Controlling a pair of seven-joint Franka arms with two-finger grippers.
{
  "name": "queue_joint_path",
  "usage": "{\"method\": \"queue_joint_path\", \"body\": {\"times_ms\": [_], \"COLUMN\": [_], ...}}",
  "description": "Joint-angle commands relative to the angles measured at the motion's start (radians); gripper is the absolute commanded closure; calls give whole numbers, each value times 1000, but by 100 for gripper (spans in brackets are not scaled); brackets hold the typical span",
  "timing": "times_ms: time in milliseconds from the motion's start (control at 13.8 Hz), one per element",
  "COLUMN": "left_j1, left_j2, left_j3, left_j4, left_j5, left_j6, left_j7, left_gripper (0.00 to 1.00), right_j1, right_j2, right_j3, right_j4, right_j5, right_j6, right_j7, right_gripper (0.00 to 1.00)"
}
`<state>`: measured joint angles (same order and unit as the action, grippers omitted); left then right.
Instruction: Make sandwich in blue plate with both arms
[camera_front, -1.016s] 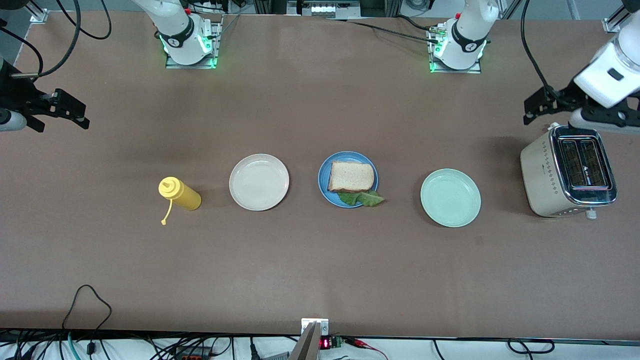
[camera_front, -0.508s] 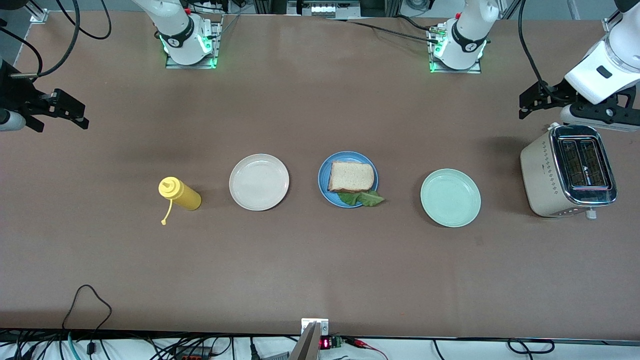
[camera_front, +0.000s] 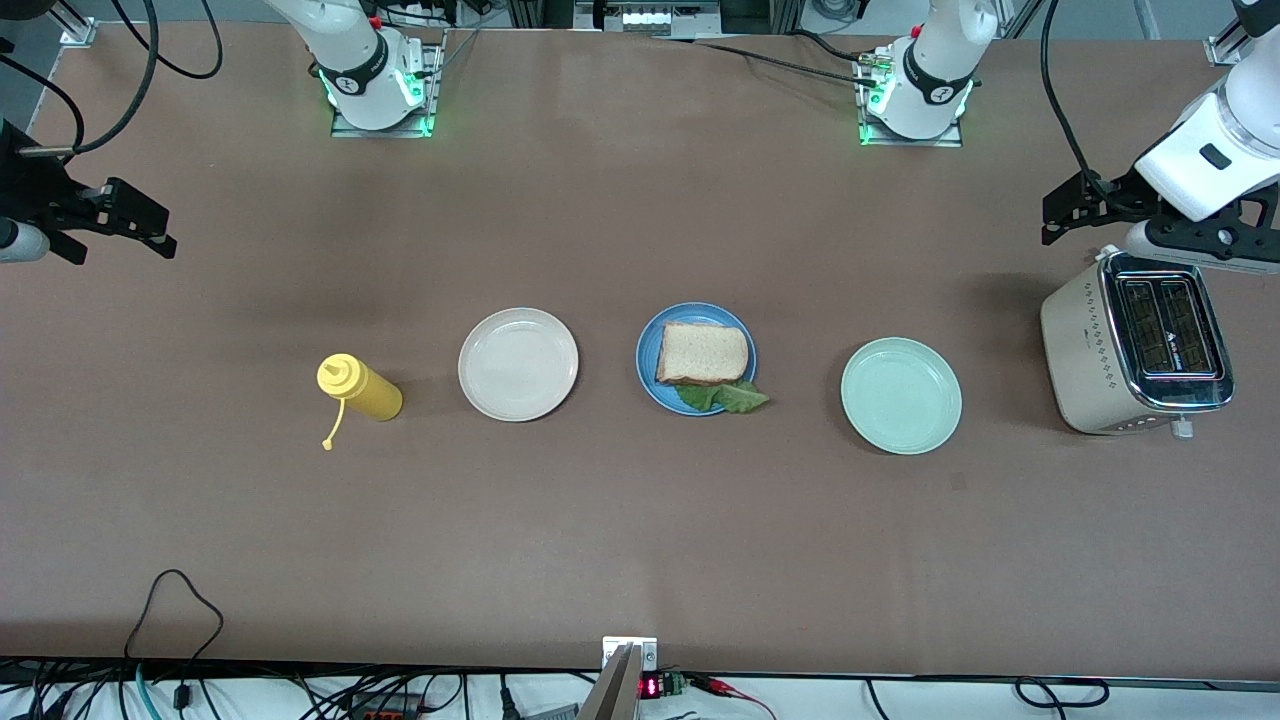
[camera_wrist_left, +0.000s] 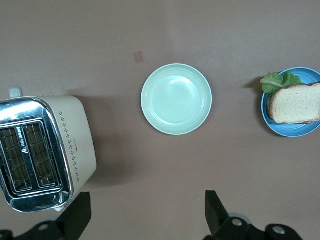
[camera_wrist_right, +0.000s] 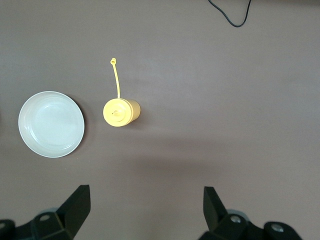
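The sandwich (camera_front: 702, 352) lies on the blue plate (camera_front: 647, 362) in the middle of the table. Its top bread slice faces up, and a green lettuce leaf (camera_front: 725, 398) sticks out past the rim on the side nearer the front camera. The left wrist view shows the sandwich (camera_wrist_left: 296, 102) and blue plate (camera_wrist_left: 295, 131) at its edge. My left gripper (camera_front: 1050, 218) hangs open and empty over the table beside the toaster, jaws wide (camera_wrist_left: 147, 200). My right gripper (camera_front: 165, 232) waits open and empty over the right arm's end of the table (camera_wrist_right: 146, 192).
A cream toaster (camera_front: 1135, 340) stands at the left arm's end. A mint-green plate (camera_front: 900, 395) lies between it and the blue plate. A cream-white plate (camera_front: 518, 363) and a yellow squeeze bottle (camera_front: 360, 388) with its cap open stand toward the right arm's end.
The left arm's wrist has shifted a little by the toaster, first away from it and then partly back. The right arm, the plates and the sandwich have not moved.
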<state>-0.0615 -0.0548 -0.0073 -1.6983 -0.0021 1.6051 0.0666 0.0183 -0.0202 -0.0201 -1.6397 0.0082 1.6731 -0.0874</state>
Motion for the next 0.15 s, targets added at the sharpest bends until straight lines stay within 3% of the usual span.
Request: {"method": "queue_joint_path", "body": {"times_ms": [0, 73], "left_j1": [-1, -1], "left_j2": [13, 12], "left_j3": [3, 3], "left_j4": [34, 34], "left_j5": [14, 14], "left_j6": [-40, -47], "left_j7": [22, 28], "left_gripper": [0, 0], "right_j1": [-1, -1], "right_j2": [16, 14], "right_j3": [-1, -1], "right_j4": [44, 46], "right_j5": [-2, -2], "right_j6": [-15, -15], "right_j7": [0, 2], "right_gripper": [0, 0]}}
